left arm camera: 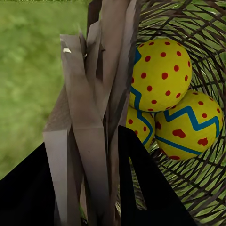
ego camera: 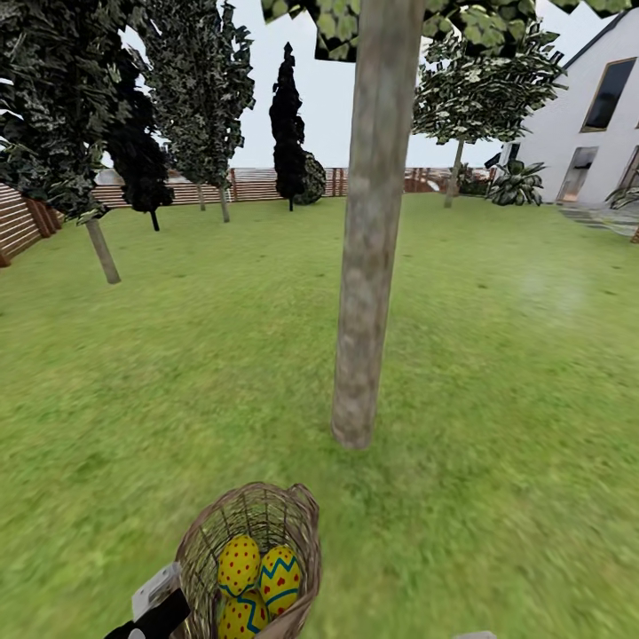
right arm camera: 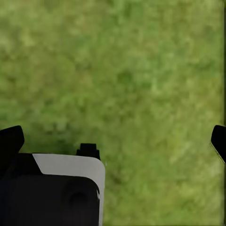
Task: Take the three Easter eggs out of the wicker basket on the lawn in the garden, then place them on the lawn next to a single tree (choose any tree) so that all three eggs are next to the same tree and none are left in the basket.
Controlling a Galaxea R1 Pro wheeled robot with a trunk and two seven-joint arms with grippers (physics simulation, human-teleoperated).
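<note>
The wicker basket (ego camera: 197,540) is at the bottom of the head view, a short way in front of the thick mottled tree (ego camera: 364,266) on the lawn (ego camera: 497,355). All three Easter eggs lie inside it: a dotted one (ego camera: 238,564), a zigzag one (ego camera: 280,577) and a third (ego camera: 241,616) beneath them. My left gripper (ego camera: 167,605) is shut on the basket's rim wall; in the left wrist view its black fingers (left arm camera: 141,183) pinch the woven wall (left arm camera: 89,117) beside the eggs (left arm camera: 162,73). My right gripper (right arm camera: 115,141) hangs open over bare grass, holding nothing.
Thin leaning trees (ego camera: 102,248) and dark cypress-like trees (ego camera: 288,133) stand far back on the left by the wooden fence (ego camera: 257,185). A white house (ego camera: 590,133) is at the far right. Open grass surrounds the thick trunk on all sides.
</note>
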